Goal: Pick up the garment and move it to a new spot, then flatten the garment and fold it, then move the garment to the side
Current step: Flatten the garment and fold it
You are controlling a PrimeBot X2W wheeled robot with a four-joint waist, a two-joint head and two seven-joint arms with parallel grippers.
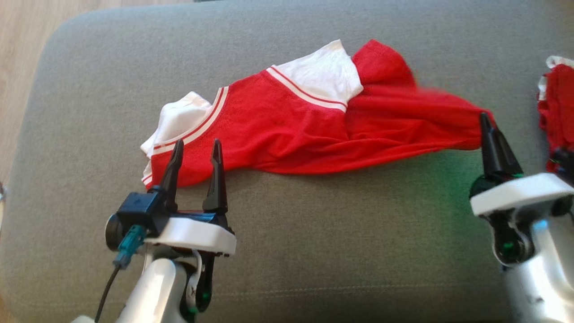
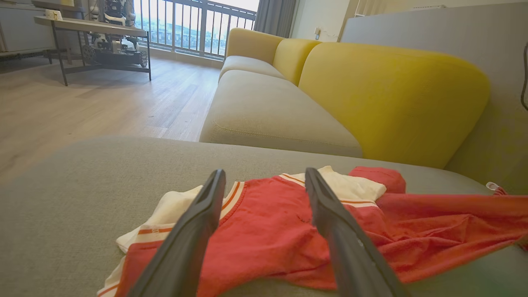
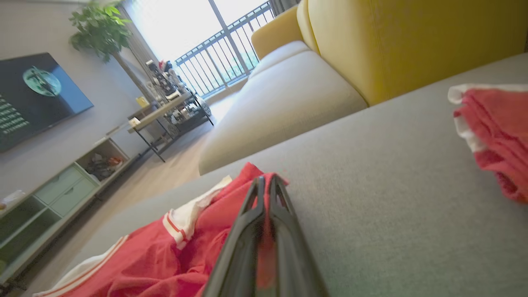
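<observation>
The red-and-white garment (image 1: 287, 130) lies stretched across the grey cushion (image 1: 314, 233). The right gripper (image 1: 484, 117) has its fingers pressed together, pinching the garment's right end. The left gripper (image 1: 197, 146) hovers with fingers spread over the lower left corner. A second red cloth (image 1: 558, 112) lies bunched just beyond the right gripper. A yellow sofa (image 2: 392, 95) stands behind the cushion.

The left gripper (image 1: 197, 143) has two long tapered black fingers (image 1: 217, 179) on a white rounded plate (image 1: 193, 235), plus a black box (image 1: 136, 208) with a teal plug (image 1: 128, 246) and a thin black cable (image 1: 105, 291). The right gripper (image 1: 484, 119) matches, above a glossy pale forearm (image 1: 542, 278).
</observation>
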